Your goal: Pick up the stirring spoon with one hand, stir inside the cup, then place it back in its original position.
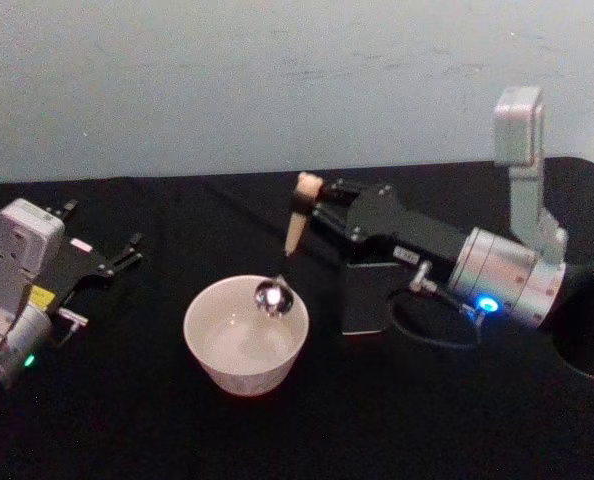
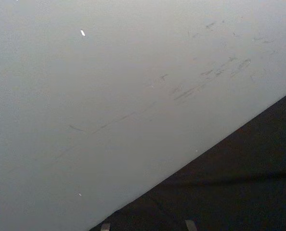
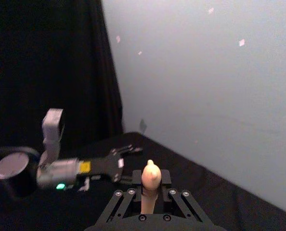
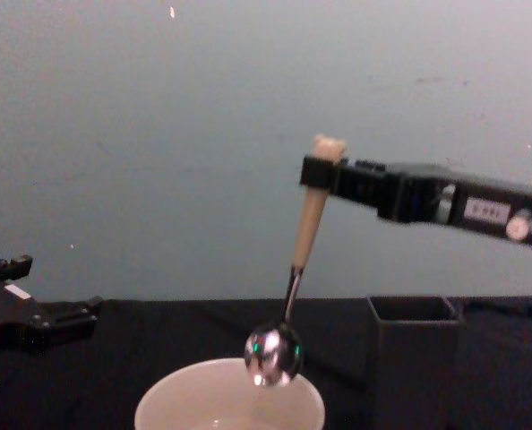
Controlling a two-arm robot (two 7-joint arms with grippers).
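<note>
The right gripper (image 1: 303,205) is clamped narrow on the stirring spoon (image 1: 293,232), its black fingers pinching the beige handle just under the bear head, which pokes up above them in the right wrist view (image 3: 151,174). The spoon hangs tilted from that grip, handle high and leaning toward the arm, thin dark neck running down to the shiny round bowl. In the chest view the metal bowl (image 4: 273,353) sits at about rim level of the cup (image 4: 163,405). From the head it lies over the cup's inside, close to the far right part of the rim (image 1: 193,318); whether it touches the cup cannot be told. The dark square holder (image 1: 365,296) stands upright on the black table (image 1: 427,425) just to the right of the cup, apart from it and under the right arm. Well off to the left, the left gripper (image 1: 99,230) lies low by the table's edge with its fingers spread, touching nothing.
</note>
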